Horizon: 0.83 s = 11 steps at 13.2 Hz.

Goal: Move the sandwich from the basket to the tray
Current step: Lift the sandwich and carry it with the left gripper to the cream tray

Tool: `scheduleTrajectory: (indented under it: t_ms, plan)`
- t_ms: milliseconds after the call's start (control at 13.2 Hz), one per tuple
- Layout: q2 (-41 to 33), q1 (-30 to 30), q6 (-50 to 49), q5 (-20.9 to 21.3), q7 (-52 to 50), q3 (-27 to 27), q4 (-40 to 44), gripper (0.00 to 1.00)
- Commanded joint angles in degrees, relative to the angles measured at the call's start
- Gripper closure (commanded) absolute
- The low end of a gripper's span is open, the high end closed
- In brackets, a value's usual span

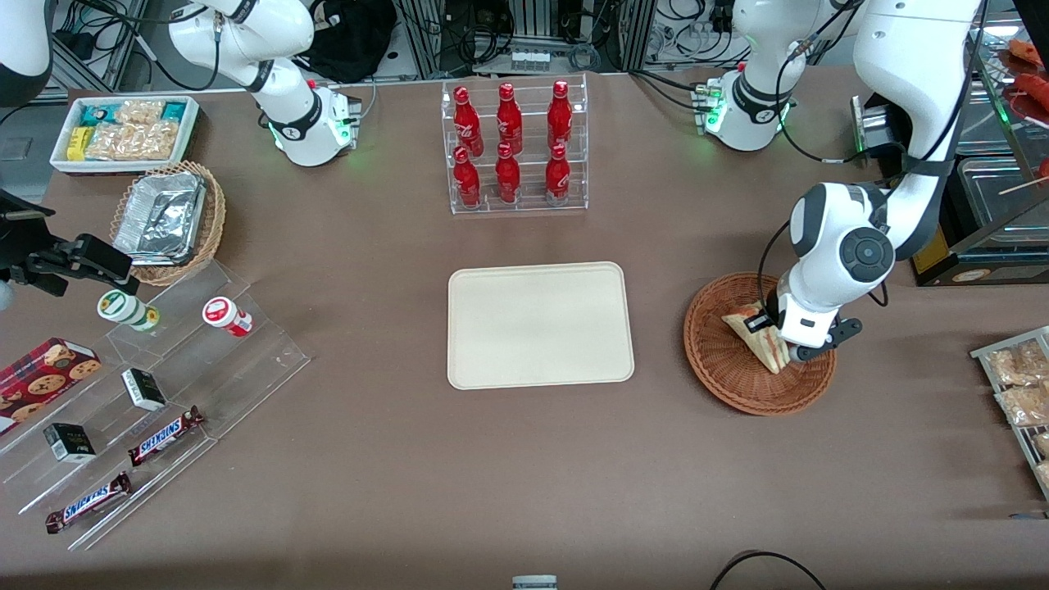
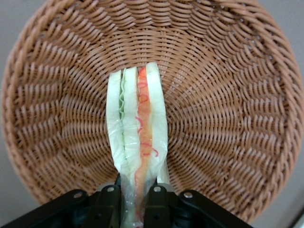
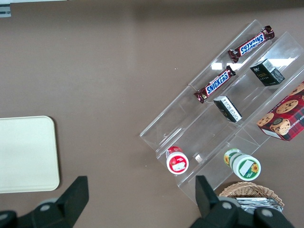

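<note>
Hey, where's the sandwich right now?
The sandwich is over the reddish-brown wicker basket at the working arm's end of the table, clamped between the fingers of the left arm's pincer.

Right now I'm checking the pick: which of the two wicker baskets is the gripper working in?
The reddish-brown basket holding the sandwich; the gripper is shut on that sandwich. The lighter tan basket holds a foil container.

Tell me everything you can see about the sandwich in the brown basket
The sandwich is a triangular wedge of pale bread in clear wrap, with layered green and orange-red filling along its cut edge. It sits in the reddish-brown wicker basket, toward the working arm's end of the table, beside the cream tray. It stands on edge, and the tool is shut on one end of it, one finger on each bread face.
</note>
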Motion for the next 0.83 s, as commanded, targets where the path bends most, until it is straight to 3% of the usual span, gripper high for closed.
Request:
scheduleTrajectory:
  t_ms: [0, 303, 756]
  plan:
    - [-3.4, -0.5, -15.4, 0.2, -1.1, 0.3, 9.0, 0.93]
    - [-1.9, -4.9, -30.4, 0.1, -1.3, -0.4, 23.5, 0.93]
    - [3.8, -18.5, -30.4, -0.8, -1.5, -0.4, 29.6, 0.91]
